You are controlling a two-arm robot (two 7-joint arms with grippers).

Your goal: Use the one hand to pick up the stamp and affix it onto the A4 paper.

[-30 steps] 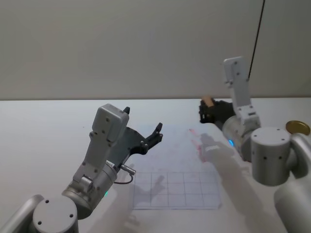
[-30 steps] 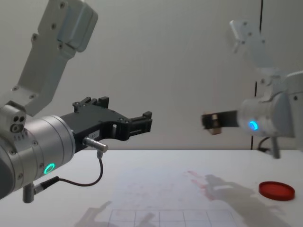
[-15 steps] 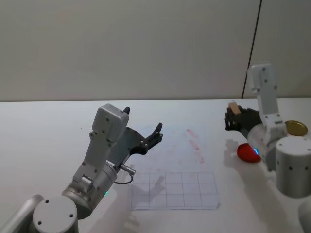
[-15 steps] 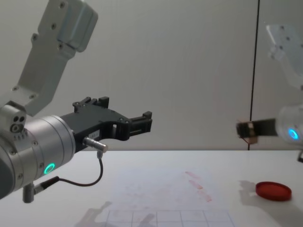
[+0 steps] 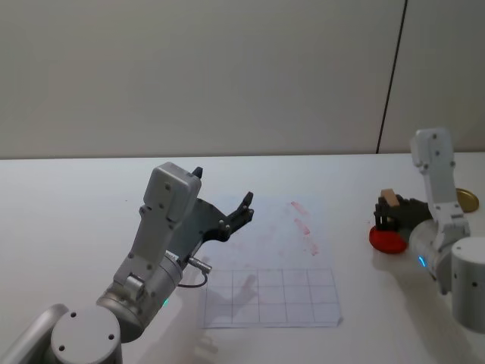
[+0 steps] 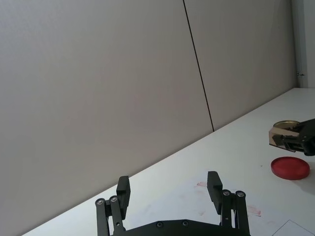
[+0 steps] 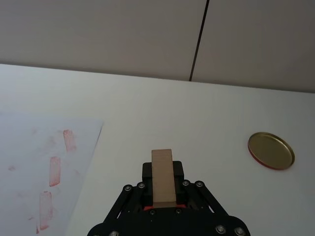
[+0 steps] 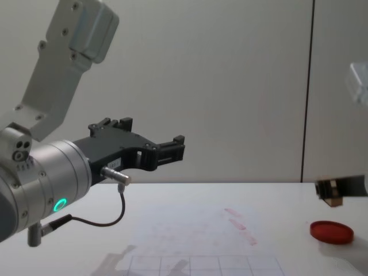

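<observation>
The stamp point(image 5: 389, 201), a small tan wooden block, stands upright between the black fingers of my right gripper point(image 5: 388, 214), which is shut on it. It hangs just above the round red ink pad point(image 5: 388, 240) at the table's right; the chest view shows a gap between the stamp point(image 8: 332, 200) and the pad point(image 8: 331, 232). From the right wrist, the stamp point(image 7: 163, 176) hides most of the pad. The A4 paper point(image 5: 265, 265), white with red stamp marks and a printed grid, lies at centre. My left gripper point(image 5: 223, 187) is raised over the paper's left part, open and holding nothing.
A gold round lid point(image 5: 464, 199) lies on the table beyond the ink pad, near the right edge. A plain wall with a dark vertical seam stands behind the white table point(image 5: 68, 205).
My right gripper has carried the stamp rightward off the paper and down to just above the red ink pad. The left arm has not moved.
</observation>
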